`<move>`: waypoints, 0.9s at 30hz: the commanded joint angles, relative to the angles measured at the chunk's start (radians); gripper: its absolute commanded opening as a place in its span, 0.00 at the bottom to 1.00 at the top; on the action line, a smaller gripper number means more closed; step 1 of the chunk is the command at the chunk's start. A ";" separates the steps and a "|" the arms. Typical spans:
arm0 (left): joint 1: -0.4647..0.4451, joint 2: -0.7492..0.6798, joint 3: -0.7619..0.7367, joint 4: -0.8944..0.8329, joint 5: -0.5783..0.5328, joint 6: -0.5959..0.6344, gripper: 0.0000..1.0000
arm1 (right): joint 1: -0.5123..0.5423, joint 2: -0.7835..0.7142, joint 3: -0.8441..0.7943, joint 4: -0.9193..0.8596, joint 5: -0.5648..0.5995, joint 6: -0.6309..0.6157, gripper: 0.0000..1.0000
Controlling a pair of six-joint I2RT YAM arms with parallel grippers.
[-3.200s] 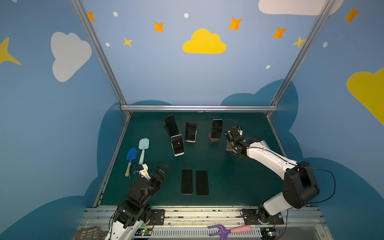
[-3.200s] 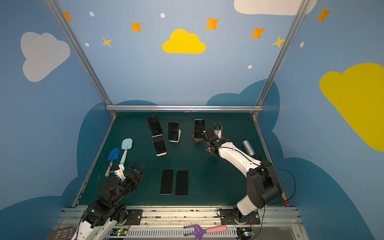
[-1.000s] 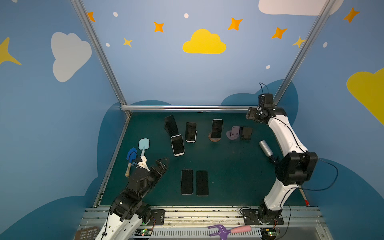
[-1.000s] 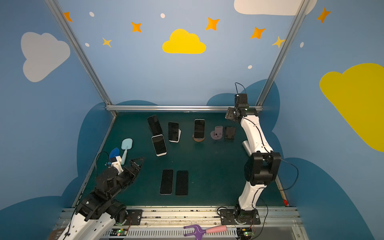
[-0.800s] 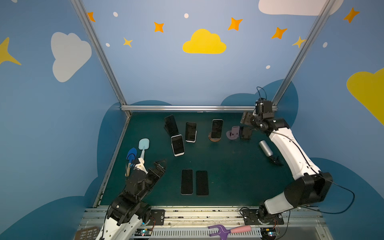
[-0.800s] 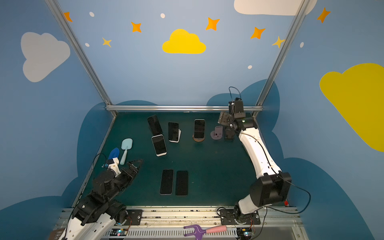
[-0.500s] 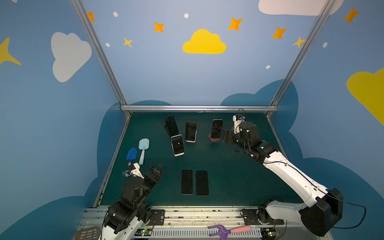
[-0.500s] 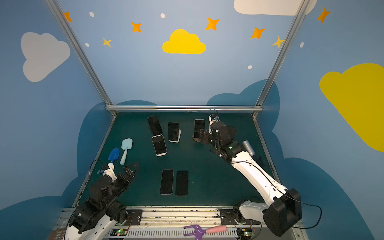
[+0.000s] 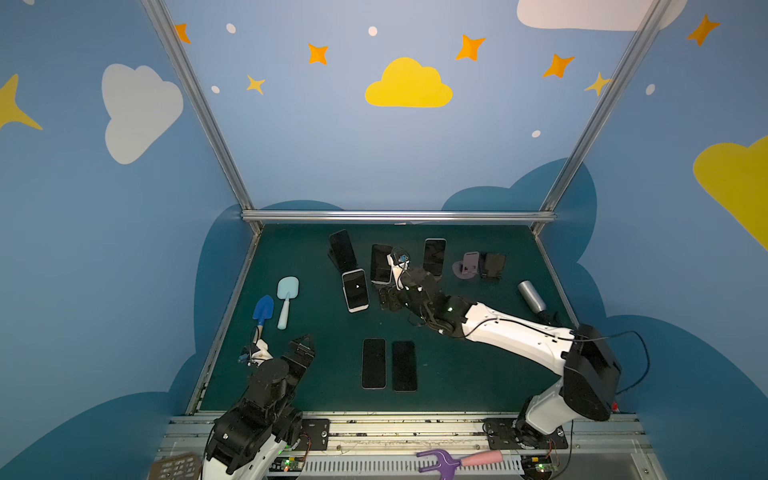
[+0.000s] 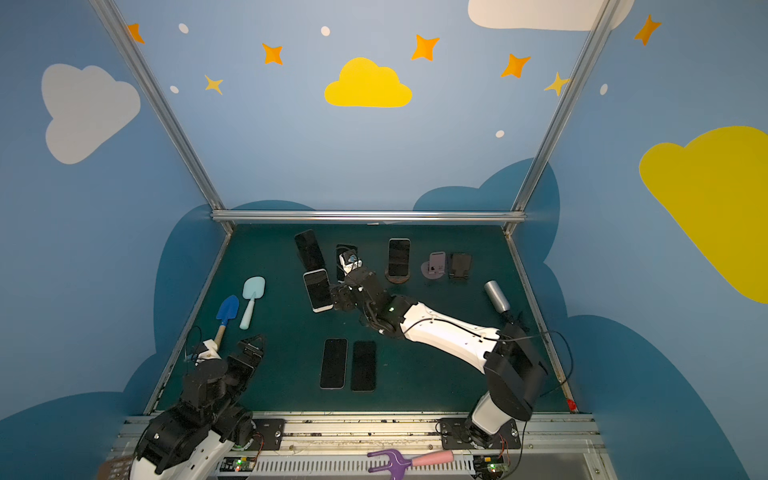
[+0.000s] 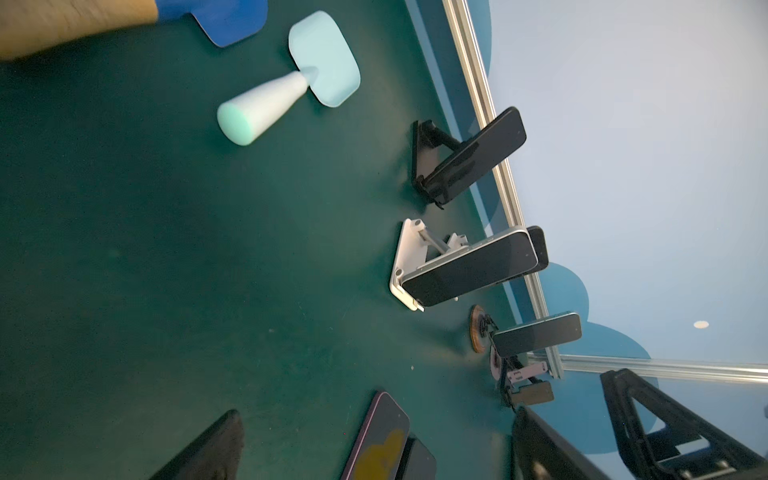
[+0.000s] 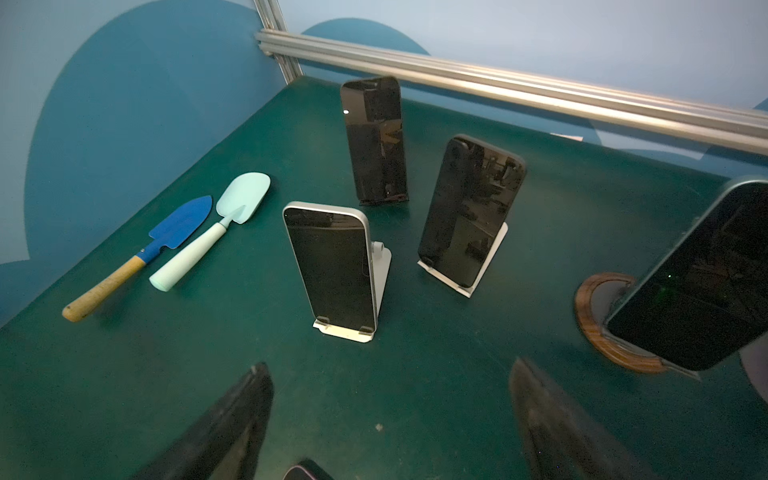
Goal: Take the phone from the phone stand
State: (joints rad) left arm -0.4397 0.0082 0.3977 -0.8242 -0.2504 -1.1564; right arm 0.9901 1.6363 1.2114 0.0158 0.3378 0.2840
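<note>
- Approach step: right tool (image 9: 386, 300), jaws apart and empty, beside the silver-edged phone (image 9: 355, 291) on its white stand (image 12: 383, 270).
- Next, probably: straddle the phone's edges, clamp, lift clear.
- Idle left tool (image 9: 302, 341): jaws apart.

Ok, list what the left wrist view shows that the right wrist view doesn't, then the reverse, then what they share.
Left wrist only: the brown stand, the frame's back right corner, and the stands' rear struts side-on.
Right wrist only: the frame's back left corner, the butt end of the blue trowel, and the phone screens face-on.
Both: the blue trowel, the mint trowel, the silver-edged phone on its white stand, the dark phone on the black stand, a third phone on the wooden base.
</note>
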 commanded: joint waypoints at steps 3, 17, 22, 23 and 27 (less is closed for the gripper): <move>0.000 0.030 -0.039 0.186 0.017 0.098 1.00 | 0.028 0.093 0.127 0.041 0.007 0.028 0.91; 0.384 0.402 0.056 0.462 0.640 0.172 1.00 | 0.051 0.226 0.283 -0.030 0.105 0.038 0.91; 0.478 0.483 0.009 0.519 0.784 0.097 1.00 | 0.051 0.226 0.272 -0.027 0.112 0.063 0.91; 0.499 0.494 -0.010 0.534 0.818 0.077 1.00 | 0.052 0.230 0.275 -0.022 0.107 0.057 0.92; 0.519 0.440 -0.034 0.470 0.789 0.068 1.00 | 0.054 0.253 0.312 -0.036 0.107 0.053 0.92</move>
State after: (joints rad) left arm 0.0700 0.4892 0.3691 -0.3267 0.4953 -1.0702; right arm 1.0370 1.8694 1.4799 -0.0048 0.4294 0.3340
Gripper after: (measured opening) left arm 0.996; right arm 0.916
